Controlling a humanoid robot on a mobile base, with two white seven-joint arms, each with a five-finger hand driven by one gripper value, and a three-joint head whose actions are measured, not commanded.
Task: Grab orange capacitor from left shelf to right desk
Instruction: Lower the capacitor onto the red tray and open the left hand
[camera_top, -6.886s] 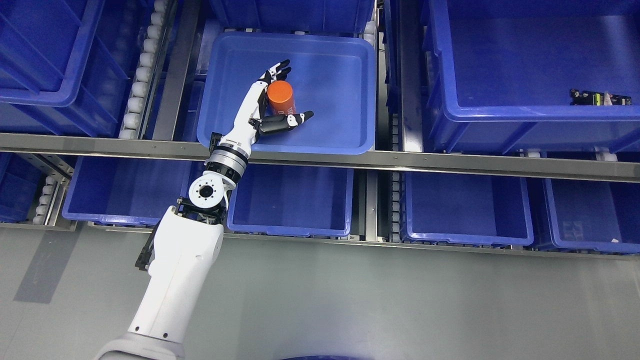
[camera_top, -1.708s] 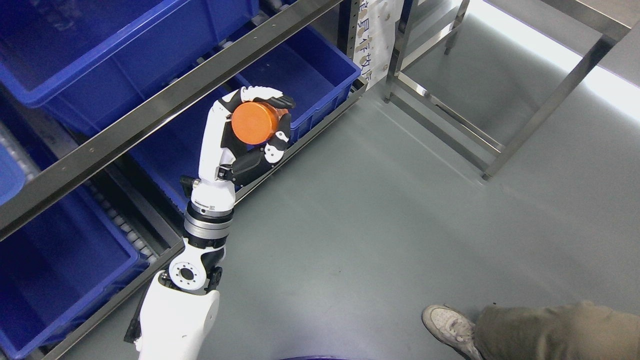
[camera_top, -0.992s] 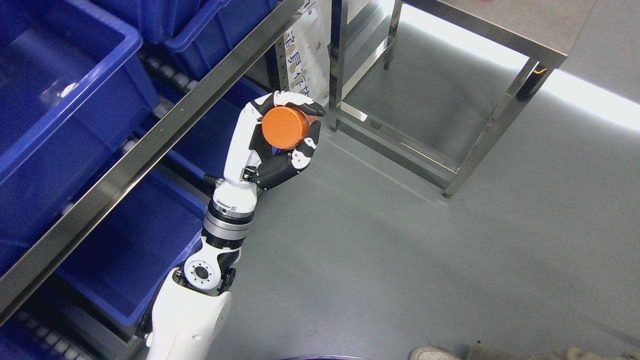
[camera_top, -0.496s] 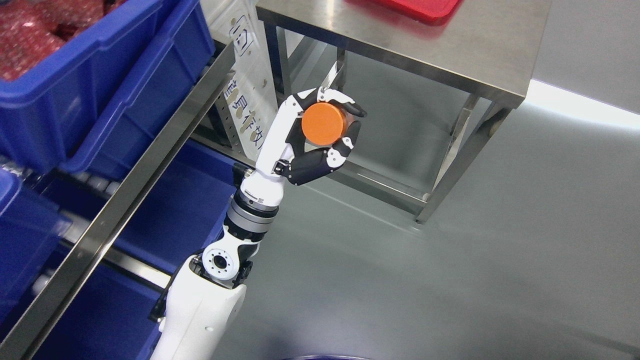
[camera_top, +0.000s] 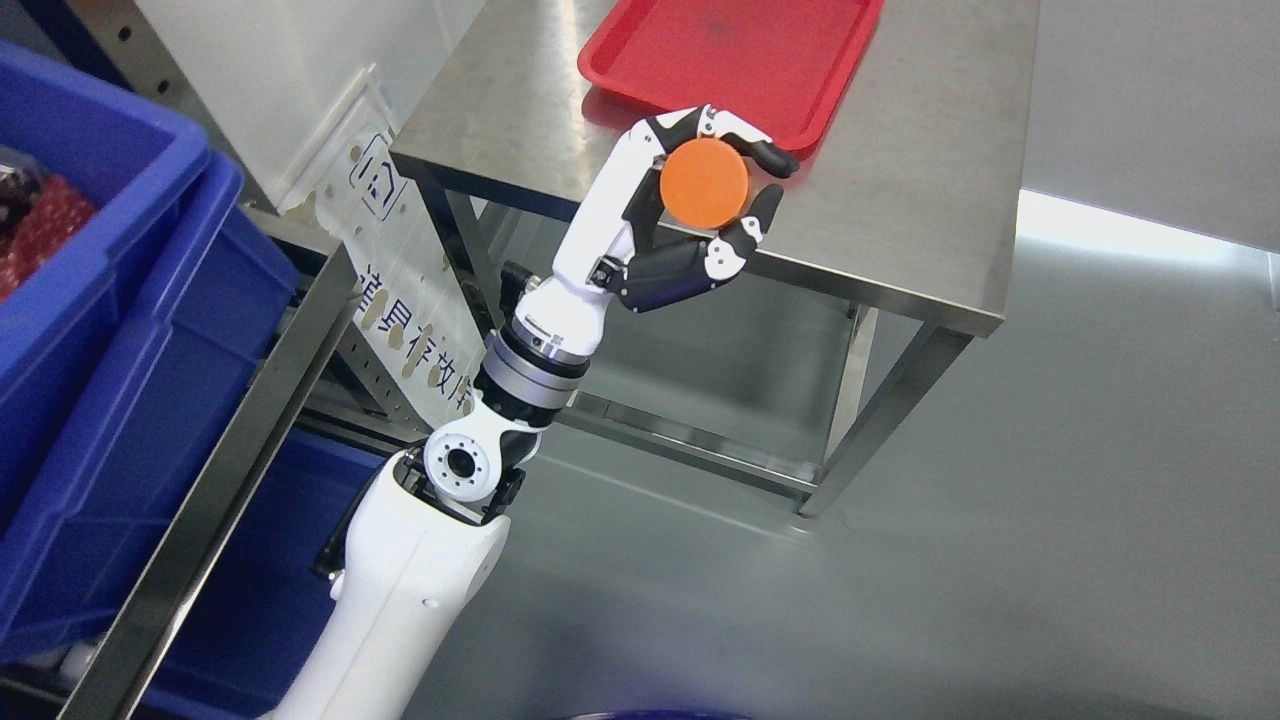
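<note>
Head view. The left arm enters from the lower left and reaches up toward the middle of the frame. The left robot hand (camera_top: 690, 225) is closed around the orange capacitor (camera_top: 704, 182), a round-faced cylinder whose flat orange end faces the camera. The upper fingers (camera_top: 745, 140) curl over the top edge of the cylinder; the thumb (camera_top: 745, 235) presses against its lower right edge. The palm sits behind and to the left of the part. The capacitor is carried clear of every surface, held in the air in front of the near edge of the stainless steel tabletop (camera_top: 930, 200), and it overlaps the lower rim of the red tray (camera_top: 730, 50) in the picture. The tray lies flat on the tabletop at its far side, just above the held part in the frame.

At left stand the blue bins (camera_top: 110, 330) of the shelf, fronted by a steel shelf rail (camera_top: 240, 440). A white sign panel (camera_top: 400, 290) with printed characters is fixed between the shelf and the tabletop's legs. Grey floor (camera_top: 950, 560) fills the lower right. The right arm does not appear.
</note>
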